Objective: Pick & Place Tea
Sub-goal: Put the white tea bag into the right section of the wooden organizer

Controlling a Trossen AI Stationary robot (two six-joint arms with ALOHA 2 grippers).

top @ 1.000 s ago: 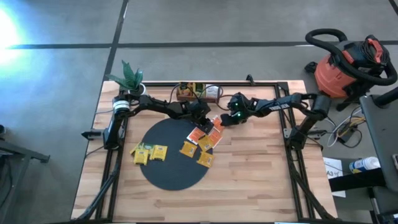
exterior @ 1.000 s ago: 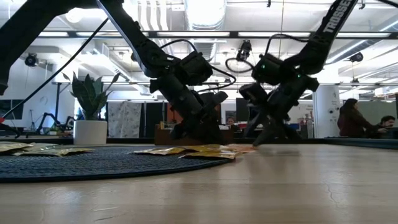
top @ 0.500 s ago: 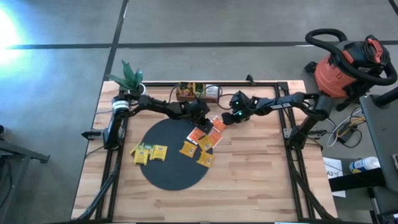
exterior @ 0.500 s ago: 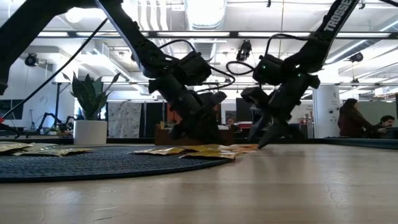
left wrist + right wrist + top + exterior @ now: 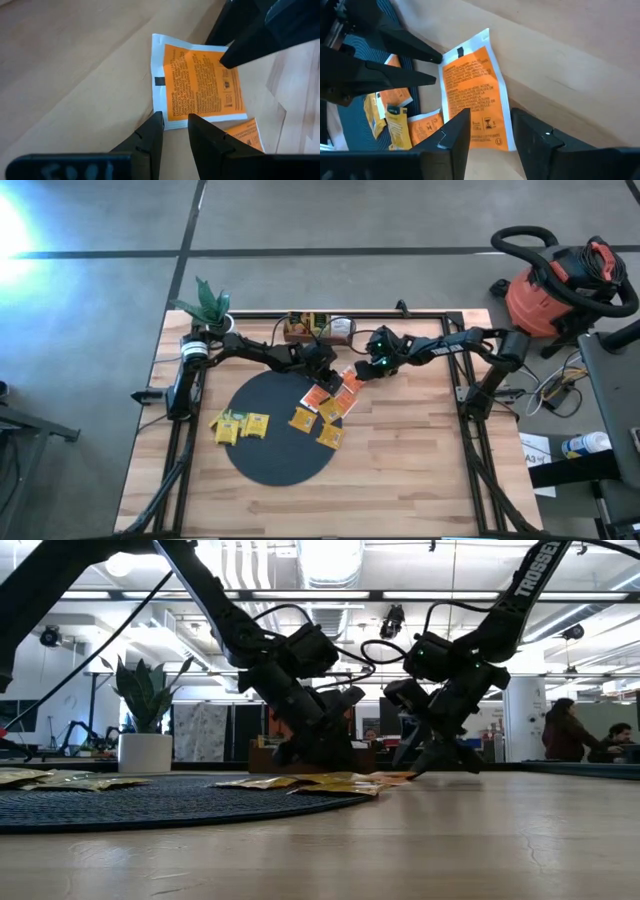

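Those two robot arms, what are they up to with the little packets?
Both arms are working on one orange tea packet lying flat on the bare wood just past the black round mat. The left hand has its fingers astride one edge, the right hand astride the opposite edge, both open. Nothing is lifted yet. More yellow and orange packets lie on the mat.

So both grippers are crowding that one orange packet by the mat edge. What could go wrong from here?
Two risks, as I judge it. The left gripper and right gripper, both open, face each other over one orange packet, so the fingers may collide. The packet lies flat on the wooden table, so fingertips could slide it away rather than grip. A second orange packet beside it might get dragged along.
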